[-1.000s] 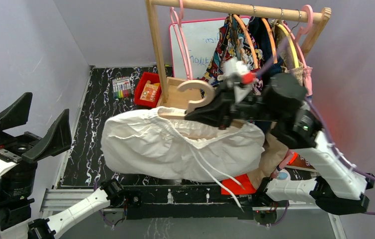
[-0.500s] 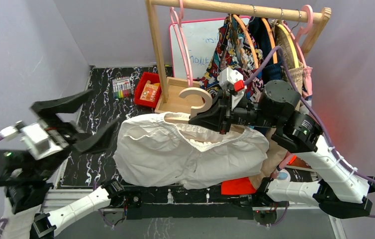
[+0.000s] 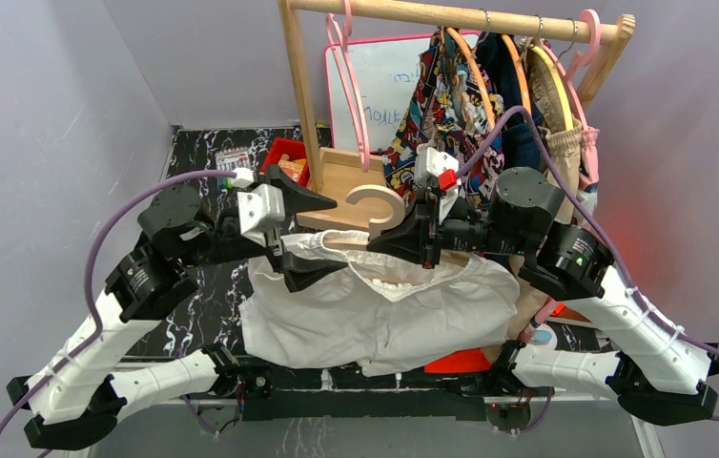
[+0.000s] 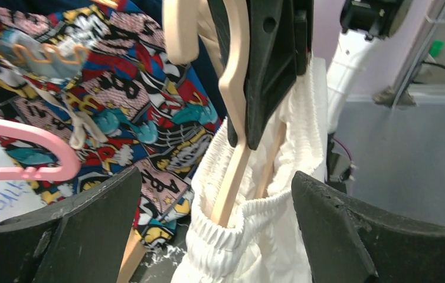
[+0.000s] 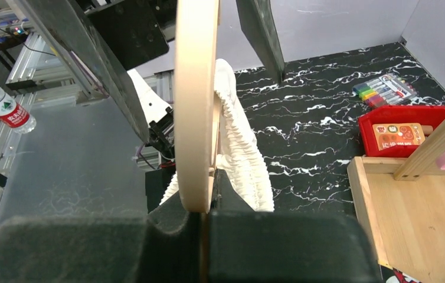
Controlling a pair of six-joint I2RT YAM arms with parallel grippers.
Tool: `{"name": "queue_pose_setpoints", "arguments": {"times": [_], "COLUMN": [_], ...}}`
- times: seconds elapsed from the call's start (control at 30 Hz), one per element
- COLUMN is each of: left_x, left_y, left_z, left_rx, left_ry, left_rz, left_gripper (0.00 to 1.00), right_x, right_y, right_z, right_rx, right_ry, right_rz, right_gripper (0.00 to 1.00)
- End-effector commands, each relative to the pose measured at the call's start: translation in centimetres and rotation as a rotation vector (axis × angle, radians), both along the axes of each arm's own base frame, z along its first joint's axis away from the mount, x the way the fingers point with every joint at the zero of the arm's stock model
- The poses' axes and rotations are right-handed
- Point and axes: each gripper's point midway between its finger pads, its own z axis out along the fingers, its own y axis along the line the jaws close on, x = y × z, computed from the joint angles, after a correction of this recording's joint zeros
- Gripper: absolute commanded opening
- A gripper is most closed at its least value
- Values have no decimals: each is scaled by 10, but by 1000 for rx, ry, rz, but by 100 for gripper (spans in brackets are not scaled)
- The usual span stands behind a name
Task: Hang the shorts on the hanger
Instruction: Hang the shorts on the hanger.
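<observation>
The white shorts [image 3: 375, 310] hang by their gathered waistband from the cream hanger [image 3: 381, 202], held in the air in front of the rack. My right gripper [image 3: 403, 239] is shut on the hanger just below its hook. In the right wrist view the hanger [image 5: 196, 106] stands edge-on between the shut right gripper's [image 5: 205, 215] fingers, with the shorts [image 5: 241, 141] behind. My left gripper [image 3: 341, 236] is open, its fingers straddling the left end of the waistband. In the left wrist view the hanger [image 4: 235, 124] and the shorts [image 4: 267, 236] sit between the wide-apart fingers of the left gripper [image 4: 215, 177].
A wooden rack [image 3: 303, 95] stands behind with pink hangers [image 3: 351, 86], a comic-print garment [image 3: 441, 95] and tan clothing [image 3: 575, 143]. Its wooden base [image 3: 337, 181], a red tray [image 3: 284, 153] and markers lie on the black marbled table [image 3: 179, 205], and a whiteboard leans against the back wall.
My left arm has swung in from the far left, and its open gripper now brackets the left end of the waistband. The hanger and shorts have shifted slightly right.
</observation>
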Motion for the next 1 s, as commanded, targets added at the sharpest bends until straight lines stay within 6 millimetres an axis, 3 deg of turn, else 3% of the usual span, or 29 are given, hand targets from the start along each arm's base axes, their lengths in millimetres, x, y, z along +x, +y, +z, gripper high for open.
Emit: {"name": "queue_pose_setpoints", "arguments": {"times": [0.0,0.17,0.33,0.53,0.7,0.83,0.97], "left_x": [-14,-3,7,8,2,0,-2], "left_y": [-4,-2,-5,-14,-18,-15,-11], "left_z": [-12,-25,-39,-52,-54,-54,-55], "left_rx": [55,108,172,208,213,218,216], "left_ry": [-2,-28,-34,-5,2,-6,-9], "left_rz": [-95,-48,-28,-67,-114,-117,-108], "left_gripper": [97,95,84,62,34,0,0], "right_x": [-1,-3,-5,-11,-13,-14,-14], "right_y": [-9,-10,-10,-9,-7,-7,-6], "right_z": [23,21,18,22,24,23,20], "right_rx": [72,63,56,69,70,68,61], "right_ry": [-71,-77,-75,-75,-73,-72,-66], "right_rz": [-16,-9,7,38,57,60,66], "right_gripper": [0,0,0,0,0,0,0]}}
